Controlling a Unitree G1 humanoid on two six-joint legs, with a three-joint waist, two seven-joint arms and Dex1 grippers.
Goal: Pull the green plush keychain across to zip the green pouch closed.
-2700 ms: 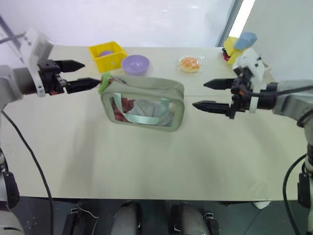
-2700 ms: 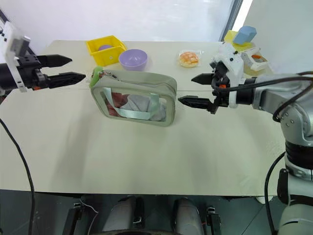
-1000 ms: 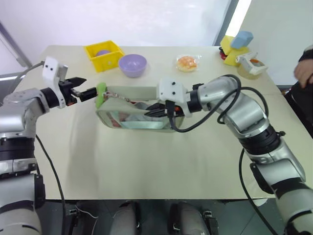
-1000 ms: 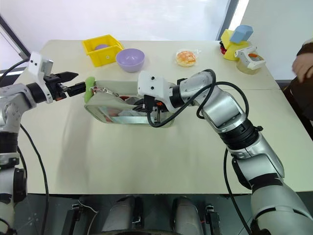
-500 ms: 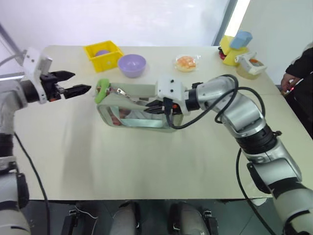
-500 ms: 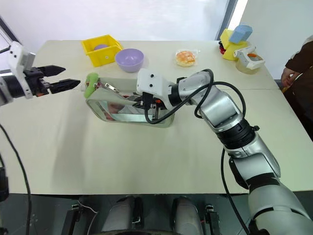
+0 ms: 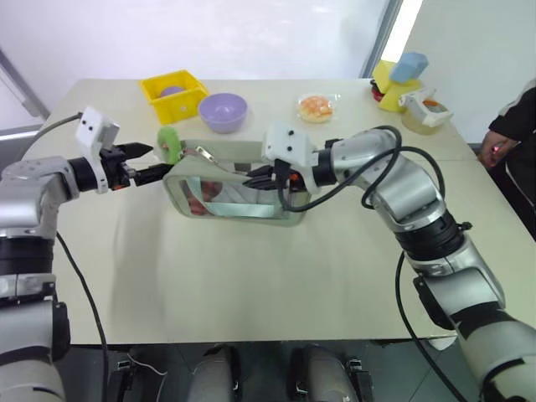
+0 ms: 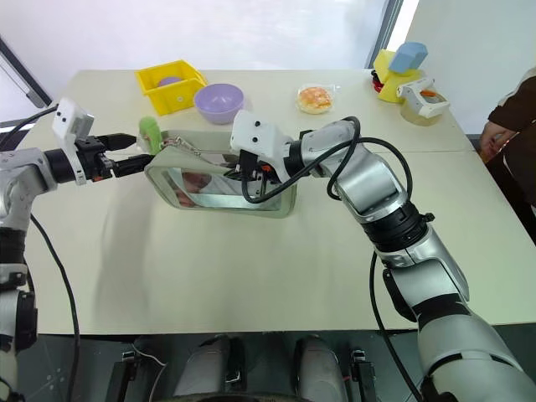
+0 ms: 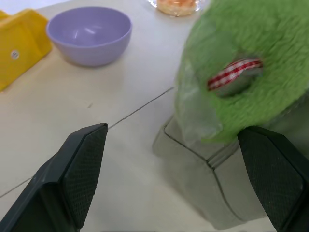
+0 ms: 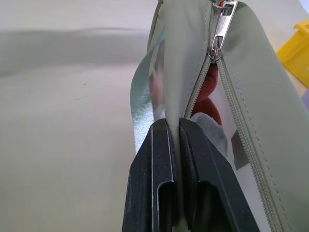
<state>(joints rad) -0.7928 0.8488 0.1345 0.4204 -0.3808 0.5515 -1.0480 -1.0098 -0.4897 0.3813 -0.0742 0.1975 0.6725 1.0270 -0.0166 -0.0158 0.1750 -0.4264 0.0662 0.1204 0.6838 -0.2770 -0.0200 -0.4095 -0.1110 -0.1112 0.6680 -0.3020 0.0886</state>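
Spanning most of the frame, the surface (image 7: pixel 251 285) carries the pouch (image 7: pixel 243 197) at centre-left, standing on its long edge with red and white contents showing through the clear side. Behind it, toward the upper left, sit a yellow bin (image 7: pixel 174 92) and a purple bowl (image 7: pixel 224 111); a wrapped bun (image 7: pixel 315 107) lies at upper centre, and yellow and blue items (image 7: pixel 400 77) stand at the upper right. A person's sleeve (image 7: pixel 515 113) shows at the right edge.

The right tool (image 10: pixel 177 140) is fully closed, pinching the pouch's top fabric beside the zip track, which steadies the bag. The left tool (image 9: pixel 178 179) stands wide open and holds nothing; the keychain (image 7: pixel 170 143) sits at the pouch's upper left corner, close in front of the tool and partly between its spread fingers (image 9: pixel 82 164), but no contact is clear.

Judging from this, the task is at its start. The slider (image 10: pixel 218 34) is at the keychain end, and the zip teeth gape along the top, with red contents visible through the gap. What is left: closing on the keychain and drawing it along the whole track toward the right tool.

No brand, label or legible writing shows anywhere; the keychain has just a red-and-white checked ribbon (image 9: pixel 234 73) at its middle.
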